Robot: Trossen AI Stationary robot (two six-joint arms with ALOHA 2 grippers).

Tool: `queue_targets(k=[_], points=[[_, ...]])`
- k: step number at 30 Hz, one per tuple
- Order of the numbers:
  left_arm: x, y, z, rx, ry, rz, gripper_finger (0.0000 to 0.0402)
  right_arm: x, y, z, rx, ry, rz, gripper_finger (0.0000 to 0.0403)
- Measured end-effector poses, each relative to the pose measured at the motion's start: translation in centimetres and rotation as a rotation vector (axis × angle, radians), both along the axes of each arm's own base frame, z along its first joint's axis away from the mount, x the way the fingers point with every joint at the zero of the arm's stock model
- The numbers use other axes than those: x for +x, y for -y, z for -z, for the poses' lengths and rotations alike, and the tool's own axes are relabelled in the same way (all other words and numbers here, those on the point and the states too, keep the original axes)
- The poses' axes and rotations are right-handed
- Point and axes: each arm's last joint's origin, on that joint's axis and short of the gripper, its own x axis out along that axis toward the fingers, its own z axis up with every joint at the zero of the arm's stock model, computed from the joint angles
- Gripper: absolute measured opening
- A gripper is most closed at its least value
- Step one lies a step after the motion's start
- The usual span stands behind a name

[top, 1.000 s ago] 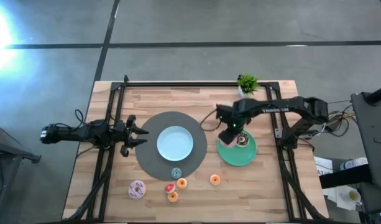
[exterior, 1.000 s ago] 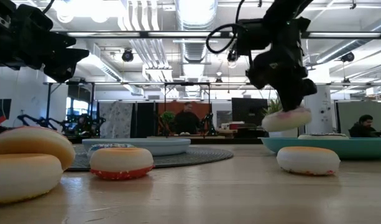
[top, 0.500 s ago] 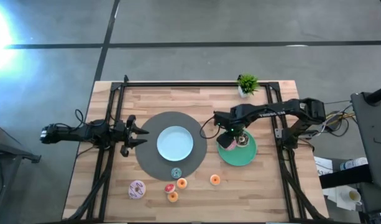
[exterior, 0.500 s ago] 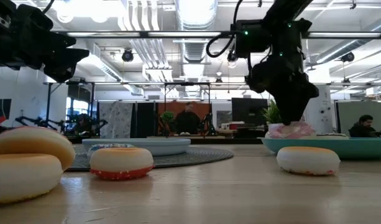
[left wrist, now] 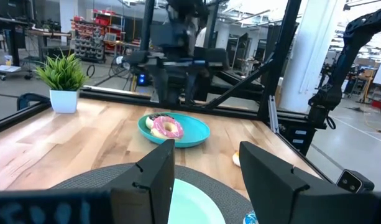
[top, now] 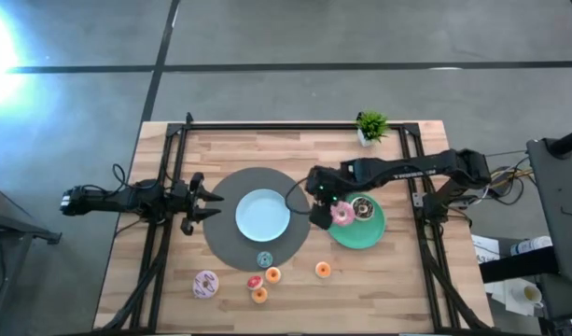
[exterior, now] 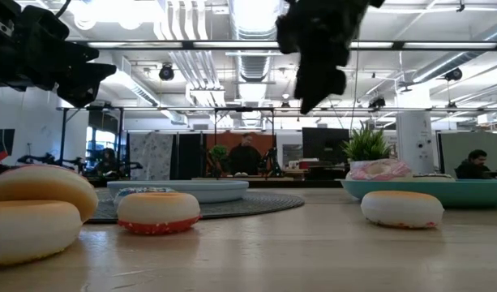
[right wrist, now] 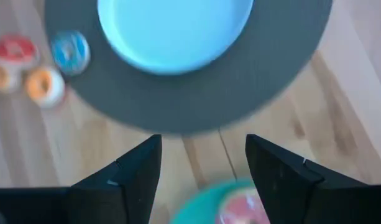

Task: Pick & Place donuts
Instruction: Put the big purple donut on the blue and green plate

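Note:
A bright pink donut (top: pixel 342 214) lies flat on the green plate (top: pixel 360 235) beside a brown donut (top: pixel 363 207); the left wrist view shows the pink donut (left wrist: pixel 168 127) too. My right gripper (top: pixel 319 218) hangs open above the wood between the green plate and the grey mat, with nothing between its fingers (right wrist: pixel 135 180). A pale pink sprinkled donut (top: pixel 205 284), a blue mini (top: pixel 264 259), a red-pink mini (top: pixel 255 282) and orange minis (top: pixel 272 274) lie near the front edge. My left gripper (top: pixel 214 203) waits open at the mat's left side.
A light-blue plate (top: pixel 263 214) sits in the middle of the round grey mat (top: pixel 299 245). A small potted plant (top: pixel 371 125) stands at the far edge. Black frame rails (top: pixel 164 233) run along both sides of the table.
My right gripper has lowered the bright pink donut onto the green plate, opened and let it go. It has then risen and gone toward the table's left edge, off the plate. The donut stays lying on the plate.

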Motion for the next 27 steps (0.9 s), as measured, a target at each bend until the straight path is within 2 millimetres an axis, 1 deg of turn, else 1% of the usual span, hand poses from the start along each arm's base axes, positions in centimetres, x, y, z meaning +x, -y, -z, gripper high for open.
queue_targets(k=[2,3,6,12,14,18,20,21,22,24,25,27], points=[[0.0,0.0,-0.3,-0.013,0.03,0.0,0.0154,0.6,0.4,-0.1,0.005,0.006,0.025,0.0226],[0.0,0.0,-0.8,-0.077,0.073,0.002,0.0154,0.7,0.5,-0.1,0.007,0.006,0.032,0.0226],[-0.1,0.0,-1.6,-0.341,0.147,0.029,0.0154,0.8,0.6,-0.2,0.016,0.006,0.05,0.0226],[-0.4,0.0,-2.8,-0.802,0.223,0.108,0.0154,0.7,0.7,-0.1,0.034,-0.002,0.085,0.0226],[-0.5,-0.1,-3.0,-0.906,0.254,0.105,0.0154,0.7,0.6,-0.1,0.043,-0.004,0.1,0.0226],[-0.5,-0.6,-3.1,-1.005,0.331,-0.023,0.0154,0.7,0.6,0.0,0.057,-0.005,0.125,0.0226],[-0.6,-0.7,-3.5,-1.043,0.378,-0.037,0.0154,0.7,0.6,0.0,0.068,-0.006,0.145,0.0226],[-0.7,-0.7,-3.5,-1.044,0.375,-0.038,0.0154,0.7,0.5,0.0,0.074,-0.006,0.155,0.0226],[-0.6,-0.7,-3.6,-1.04,0.346,-0.046,0.0154,0.7,0.4,0.0,0.08,-0.007,0.162,0.0226],[-0.8,-0.5,-4.6,-1.029,0.259,-0.024,0.0154,0.7,0.0,0.0,0.093,-0.009,0.173,0.0226],[-0.9,-0.4,-5.1,-1.017,0.188,-0.022,0.0154,0.7,-0.2,0.0,0.1,-0.01,0.18,0.0226],[-1.3,-0.3,-5.8,-0.962,-0.01,-0.083,0.0153,0.6,-0.8,0.0,0.115,-0.024,0.193,0.0226]])
